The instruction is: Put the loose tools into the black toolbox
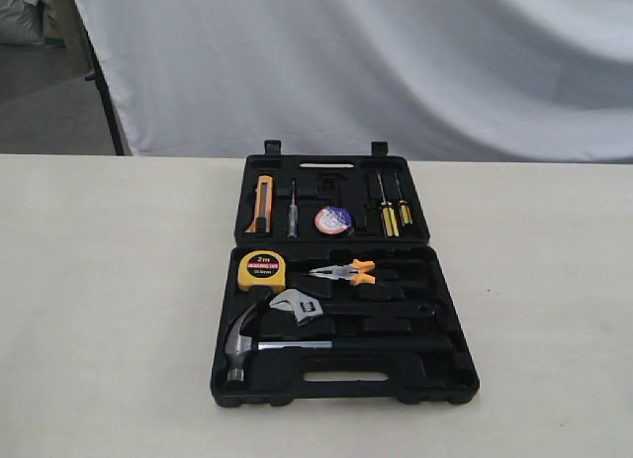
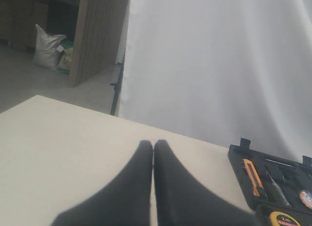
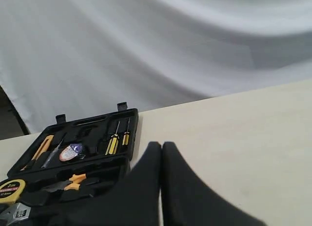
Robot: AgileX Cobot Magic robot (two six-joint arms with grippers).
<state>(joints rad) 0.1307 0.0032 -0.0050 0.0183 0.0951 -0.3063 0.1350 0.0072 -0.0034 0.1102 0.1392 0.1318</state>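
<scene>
We find the left tool (image 2: 153, 144) fully closed, jaws pressed together, gripping nothing, held over the pale counter (image 2: 58, 138). The right tool (image 3: 162, 145) is likewise closed and empty. The large black plastic hinged toolbox (image 1: 442, 377) lies open mid-counter, apart from both.

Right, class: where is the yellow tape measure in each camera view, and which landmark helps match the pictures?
Exterior view: the tape measure sits in the black toolbox, in its near half, left of the pliers.
Left wrist view: tape measure cut off at the frame edge, near the orange knife.
Right wrist view: cut off at the frame edge, beside the wrench.
Shared landmark: the orange knife.
</scene>
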